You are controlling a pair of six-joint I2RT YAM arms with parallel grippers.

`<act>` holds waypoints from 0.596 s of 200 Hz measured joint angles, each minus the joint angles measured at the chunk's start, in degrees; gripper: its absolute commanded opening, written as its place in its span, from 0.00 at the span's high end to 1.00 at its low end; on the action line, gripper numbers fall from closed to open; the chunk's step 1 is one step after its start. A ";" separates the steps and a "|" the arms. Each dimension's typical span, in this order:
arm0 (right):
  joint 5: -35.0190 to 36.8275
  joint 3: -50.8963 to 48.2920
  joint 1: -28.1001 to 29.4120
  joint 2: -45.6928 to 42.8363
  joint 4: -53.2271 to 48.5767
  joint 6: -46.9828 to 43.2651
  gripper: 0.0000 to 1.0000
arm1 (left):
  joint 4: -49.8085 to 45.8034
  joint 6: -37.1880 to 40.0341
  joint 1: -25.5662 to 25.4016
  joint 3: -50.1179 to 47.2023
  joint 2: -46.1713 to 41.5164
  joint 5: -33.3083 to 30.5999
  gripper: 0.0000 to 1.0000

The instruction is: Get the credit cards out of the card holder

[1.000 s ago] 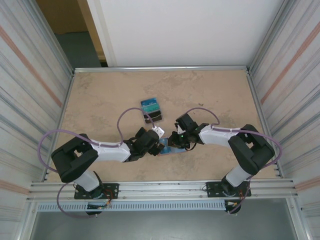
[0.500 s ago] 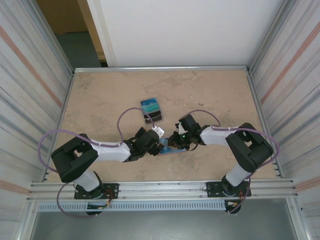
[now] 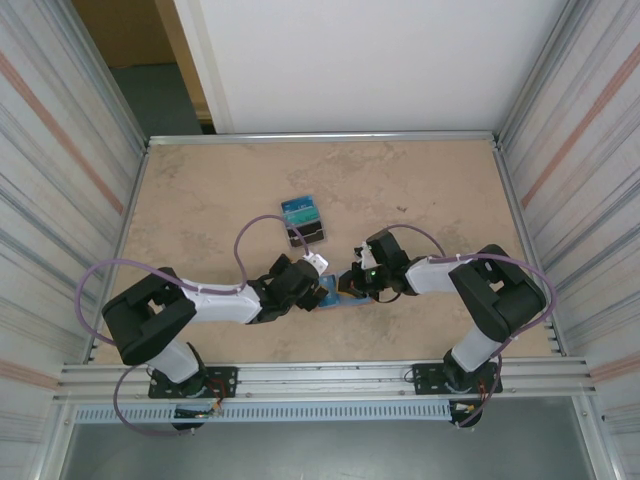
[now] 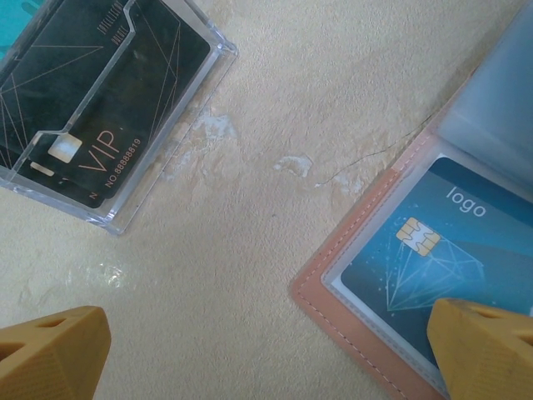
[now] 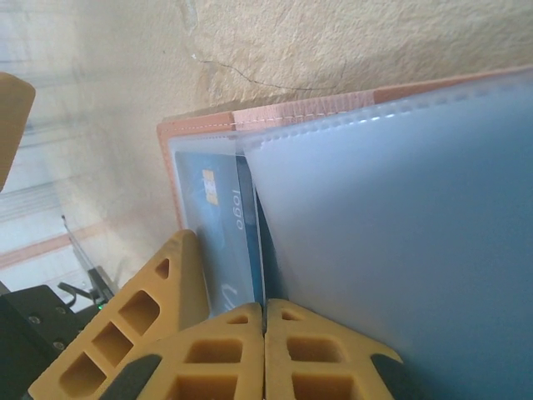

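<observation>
My left gripper [image 4: 271,350] is spread wide, one finger [image 4: 487,350] pinning the wallet [image 4: 333,267] flat. My right gripper [image 5: 264,333] is clamped on its clear sleeve [image 5: 391,208], to bare the blue card [image 4: 416,250]

Card holder [image 4: 323,268]: open on counter [image 4: 250,208], between left gripper [image 4: 271,354] and right gripper [image 5: 265,329]. Credit card [image 4: 416,250] in its sleeve. Card case [image 4: 108,117] beyond left gripper.

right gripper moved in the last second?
Yes, slightly. The right gripper and its wrist drifted right and toward the near edge, away from the clear card case, which stayed put.
</observation>
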 measured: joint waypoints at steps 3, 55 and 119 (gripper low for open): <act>-0.02 -0.04 -0.04 0.00 0.02 0.11 0.99 | 0.00 0.00 -0.02 0.00 0.00 -0.04 0.01; -0.48 -0.48 -0.48 0.00 0.81 0.15 1.00 | 0.00 0.02 -0.09 0.02 0.00 -0.22 0.01; 0.04 -0.74 -1.70 -1.75 -1.14 -0.37 1.00 | -0.37 0.02 -0.13 0.00 0.00 -0.39 0.01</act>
